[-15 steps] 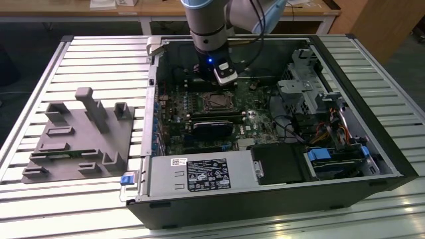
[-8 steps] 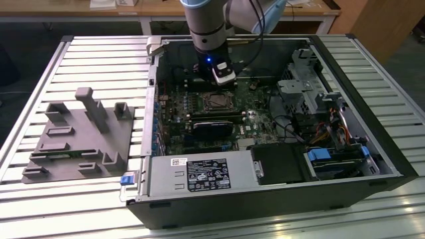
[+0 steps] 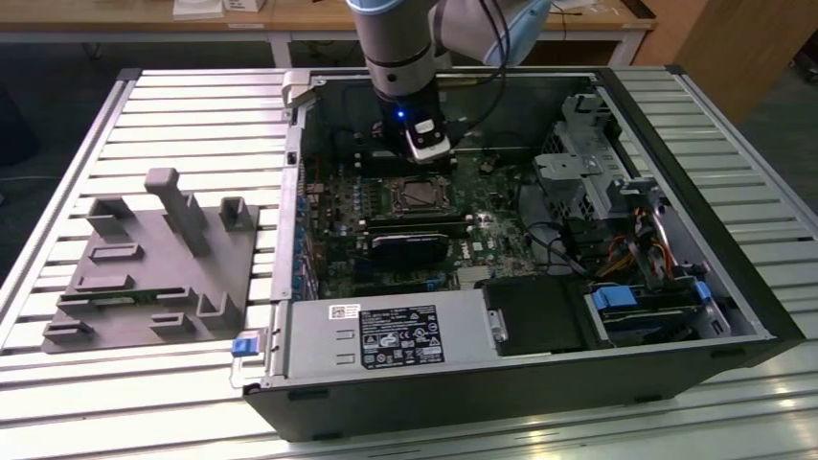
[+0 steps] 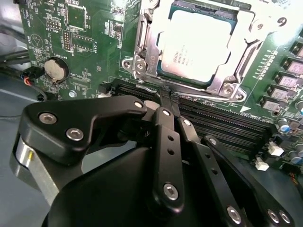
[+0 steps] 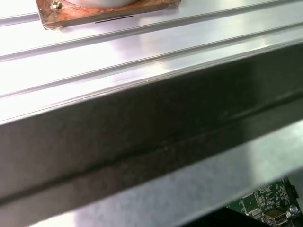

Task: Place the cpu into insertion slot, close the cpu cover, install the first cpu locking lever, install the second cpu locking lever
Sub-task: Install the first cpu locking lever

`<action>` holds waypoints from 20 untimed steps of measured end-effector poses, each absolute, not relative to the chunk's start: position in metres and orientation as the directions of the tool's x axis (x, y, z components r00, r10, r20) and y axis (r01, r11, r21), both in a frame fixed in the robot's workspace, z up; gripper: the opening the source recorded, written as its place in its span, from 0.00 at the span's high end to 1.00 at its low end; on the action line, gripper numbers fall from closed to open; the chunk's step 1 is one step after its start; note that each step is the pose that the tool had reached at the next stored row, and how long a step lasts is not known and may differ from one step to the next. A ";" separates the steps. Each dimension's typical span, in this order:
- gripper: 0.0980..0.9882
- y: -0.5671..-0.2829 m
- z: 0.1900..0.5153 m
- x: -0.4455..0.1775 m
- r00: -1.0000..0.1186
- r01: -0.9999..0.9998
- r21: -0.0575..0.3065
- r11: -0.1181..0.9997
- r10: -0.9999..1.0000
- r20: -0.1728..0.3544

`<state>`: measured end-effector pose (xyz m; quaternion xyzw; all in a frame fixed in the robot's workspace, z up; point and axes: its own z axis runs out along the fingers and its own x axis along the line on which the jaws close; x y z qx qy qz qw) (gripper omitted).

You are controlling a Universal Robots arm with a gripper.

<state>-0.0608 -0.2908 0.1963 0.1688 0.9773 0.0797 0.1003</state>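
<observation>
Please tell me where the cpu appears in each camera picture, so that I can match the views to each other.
Exterior view: the cpu lies on the green motherboard inside the open case, just below the gripper.
Second wrist view: it sits under the cpu cover, beyond the gripper's fingertips.
First wrist view: not in it.
Shared landmark: the green motherboard.

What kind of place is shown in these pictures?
Probably a robotics lab or workshop bench. An open black desktop computer case lies on a ribbed aluminium table, a grey moulded parts fixture sits beside it, and wooden desks stand behind. The black gripper hovers near the socket's silvery cpu cover.
</observation>
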 end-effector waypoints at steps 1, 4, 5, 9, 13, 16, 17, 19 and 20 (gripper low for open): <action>0.99 -0.291 0.196 -0.061 -0.921 0.318 0.190 0.929 0.350 -0.169; 0.99 -0.290 0.196 -0.061 -0.916 0.331 0.190 0.924 0.363 -0.169; 0.99 -0.289 0.196 -0.061 -0.915 0.335 0.190 0.923 0.367 -0.169; 0.99 -0.288 0.196 -0.061 -0.912 0.342 0.190 0.920 0.374 -0.169; 0.99 -0.288 0.195 -0.061 -0.912 0.342 0.190 0.920 0.374 -0.170; 0.99 -0.288 0.194 -0.061 -0.912 0.342 0.191 0.920 0.374 -0.171; 0.99 -0.288 0.193 -0.061 -0.911 0.342 0.191 0.920 0.374 -0.172; 0.99 -0.288 0.193 -0.061 -0.911 0.342 0.191 0.920 0.374 -0.172; 0.99 -0.288 0.193 -0.061 -0.911 0.342 0.191 0.920 0.374 -0.172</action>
